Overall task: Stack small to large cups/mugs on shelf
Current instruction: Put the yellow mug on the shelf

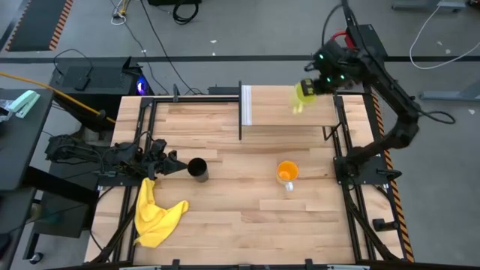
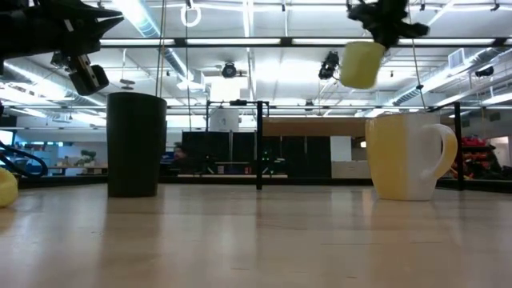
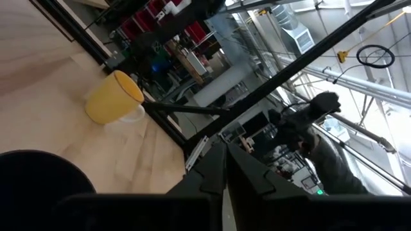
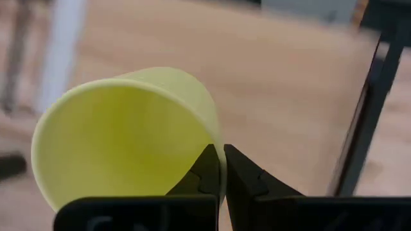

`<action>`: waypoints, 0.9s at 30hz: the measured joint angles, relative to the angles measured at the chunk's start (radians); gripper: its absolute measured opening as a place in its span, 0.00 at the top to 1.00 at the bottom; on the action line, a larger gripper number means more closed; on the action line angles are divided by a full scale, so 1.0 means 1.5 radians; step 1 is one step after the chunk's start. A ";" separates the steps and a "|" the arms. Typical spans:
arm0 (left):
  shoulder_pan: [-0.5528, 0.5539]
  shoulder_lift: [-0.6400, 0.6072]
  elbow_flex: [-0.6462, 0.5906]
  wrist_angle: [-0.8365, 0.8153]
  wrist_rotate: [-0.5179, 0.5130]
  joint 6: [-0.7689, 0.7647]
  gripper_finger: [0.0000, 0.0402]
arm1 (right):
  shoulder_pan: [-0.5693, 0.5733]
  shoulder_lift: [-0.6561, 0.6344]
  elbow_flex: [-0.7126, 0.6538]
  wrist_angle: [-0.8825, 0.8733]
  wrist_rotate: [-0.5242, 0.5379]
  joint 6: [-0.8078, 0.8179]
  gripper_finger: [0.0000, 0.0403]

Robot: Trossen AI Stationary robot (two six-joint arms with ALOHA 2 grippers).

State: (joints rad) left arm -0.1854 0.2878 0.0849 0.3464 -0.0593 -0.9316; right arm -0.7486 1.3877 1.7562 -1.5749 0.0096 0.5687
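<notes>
We have the yellow-green mug (image 4: pixel 125 138) pinched by its rim in the right gripper (image 4: pixel 221 168), whose jaws are clamped on the wall, 1 finger inside the mouth and 1 outside. The mug hangs tilted off the jaws, its long axis slanting, mouth turned back toward the wrist camera, and it is lifted clear of every surface in the low view. The relation that matters to us is mug over shelf (image 1: pixel 289 116): seen from above, the pale board lies directly beneath the jaws, with the white upright end panel (image 1: pixel 246 106) well off to one side and the near dark post (image 1: pixel 338 112) close on the other. We judge that the mug needs to be brought upright before it goes down onto the board. The right arm is plainly the nearer one to the shelf. The left gripper (image 1: pixel 166 160) waits high over the tabletop (image 1: pixel 240 225), jaws together and holding nothing, with the black tumbler (image 1: pixel 197 169) just beyond its fingertips. The orange mug (image 1: pixel 286 172) stands upright on the tabletop between the 2 arms, closer to the right arm's base. Our count: 3 cups, 1 in the air and 2 on the tabletop, 0 on the shelf; 1 shelf; 1 yellow cloth (image 1: pixel 156 216) lying near the left arm.
</notes>
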 joint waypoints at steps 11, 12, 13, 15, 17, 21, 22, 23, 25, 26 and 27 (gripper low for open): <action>0.010 0.000 0.000 -0.001 -0.011 0.000 0.95 | -0.061 -0.104 -0.164 0.002 0.051 -0.022 0.97; 0.010 0.000 0.000 -0.001 -0.011 0.000 0.95 | -0.072 -0.095 -0.164 0.002 0.053 -0.034 0.97; 0.010 0.000 0.000 -0.001 -0.011 0.000 0.95 | -0.084 -0.082 -0.164 0.003 0.055 -0.046 0.97; 0.010 0.000 0.000 -0.001 -0.011 -0.001 0.95 | -0.098 -0.058 -0.161 0.003 0.055 -0.066 0.97; 0.010 0.000 0.000 -0.001 -0.012 -0.008 0.95 | -0.111 -0.038 -0.155 0.004 0.053 -0.083 0.97; 0.010 0.000 0.000 -0.001 -0.013 -0.018 0.94 | -0.128 -0.003 -0.142 0.004 0.057 -0.120 0.97; 0.010 0.000 0.000 -0.001 -0.013 -0.018 0.94 | -0.132 0.001 -0.139 0.005 0.060 -0.129 0.97; 0.010 0.000 0.000 -0.001 -0.014 -0.018 0.94 | -0.137 0.004 -0.134 0.003 0.066 -0.135 0.97; 0.010 0.000 0.000 -0.001 -0.021 -0.017 0.95 | -0.143 0.008 -0.127 0.003 0.065 -0.139 0.97; 0.010 0.000 0.000 -0.001 -0.025 -0.017 0.95 | -0.145 0.009 -0.125 0.004 0.064 -0.141 0.97; 0.010 0.000 0.000 -0.001 -0.031 -0.017 0.96 | -0.147 0.010 -0.124 0.003 0.064 -0.147 0.97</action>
State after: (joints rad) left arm -0.1703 0.2878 0.0849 0.3449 -0.1062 -0.9568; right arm -0.9688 1.4029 1.5703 -1.5700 0.1060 0.3487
